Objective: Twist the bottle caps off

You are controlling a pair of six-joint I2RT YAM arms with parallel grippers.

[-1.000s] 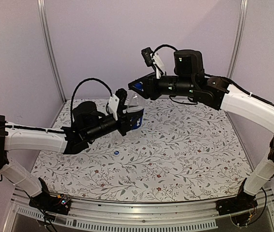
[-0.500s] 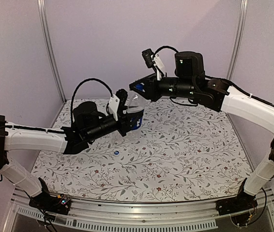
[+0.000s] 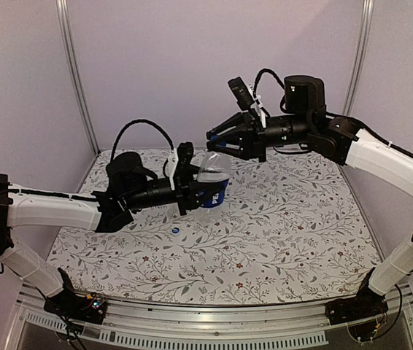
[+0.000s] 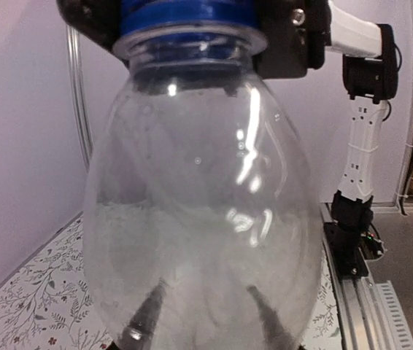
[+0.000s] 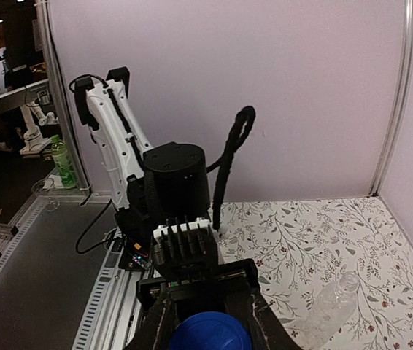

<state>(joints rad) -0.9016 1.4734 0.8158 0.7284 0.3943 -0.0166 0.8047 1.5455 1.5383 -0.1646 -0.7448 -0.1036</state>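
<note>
Floral tablecloth point(image 3: 301, 219) held one loose cap point(image 3: 176, 230); left gripper point(image 3: 201, 192) clamped labelled bottle point(image 3: 214, 173), right gripper point(image 3: 216, 140) pinched second cap point(image 5: 208, 335); only right wrist view showed plain bottle point(image 5: 330, 306).

The left gripper point(image 3: 205, 191) is holding 1 bottle point(image 3: 214, 175) in the air above the table point(image 3: 287, 226), left of the middle, with the neck tilting up and to the right. The right gripper point(image 3: 217, 140) is hovering just above and behind it, and its fingers point(image 5: 155, 321) are sitting on either side of the cap point(image 4: 184, 14) on the bottle's neck. A 2nd cap point(image 3: 176, 230) is lying on the table in front of the left gripper, well apart from it. A 2nd bottle point(image 5: 334, 306) is lying on its side on the table, on the far side of the left arm.
</note>
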